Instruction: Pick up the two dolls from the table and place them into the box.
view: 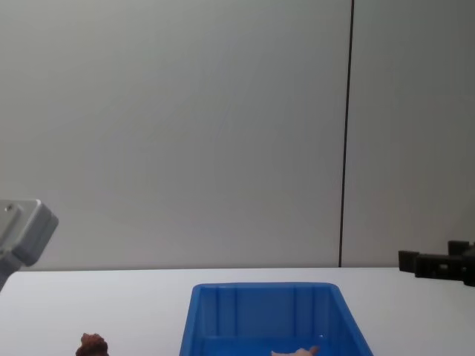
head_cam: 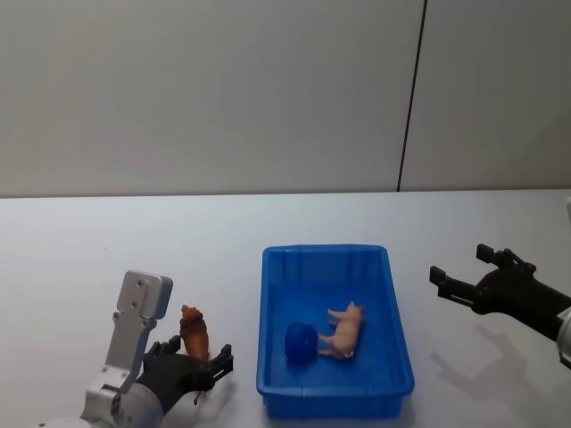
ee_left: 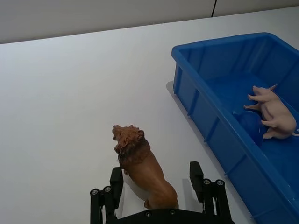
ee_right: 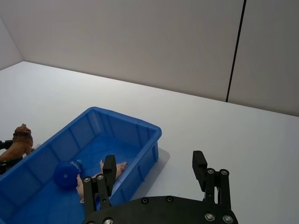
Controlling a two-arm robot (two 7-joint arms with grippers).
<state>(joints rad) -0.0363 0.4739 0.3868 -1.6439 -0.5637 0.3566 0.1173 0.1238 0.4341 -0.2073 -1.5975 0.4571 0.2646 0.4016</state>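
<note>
On the white surface [head_cam: 134, 232], left of the blue box [head_cam: 268, 321], the reddish-brown lion doll [head_cam: 194, 333] stood upright between the fingers of the left pincer [head_cam: 198, 361]. The left wrist view showed that pincer [ee_left: 159, 179] spread wide, one finger [ee_left: 116, 182] just beside the lion [ee_left: 142, 170] at its flank and the other well apart from it, so the toy was bracketed but not squeezed. Its head pointed away from the robot.

Inside the box, the pale pink pig doll [head_cam: 344, 328] lay on its side on the floor of the bin, just beside a small dark blue round object [head_cam: 300, 340] near the front wall. The right wrist view showed the same pair, pig [ee_right: 100, 175] and blue object [ee_right: 65, 173], low in the bin [ee_right: 135, 123].

To the right of the box, the right pincer [head_cam: 464, 272] hung above the surface, fingers spread wide and holding nothing, well apart from the bin's rim. From the chest view it [view: 430, 263] entered at the right edge.
</note>
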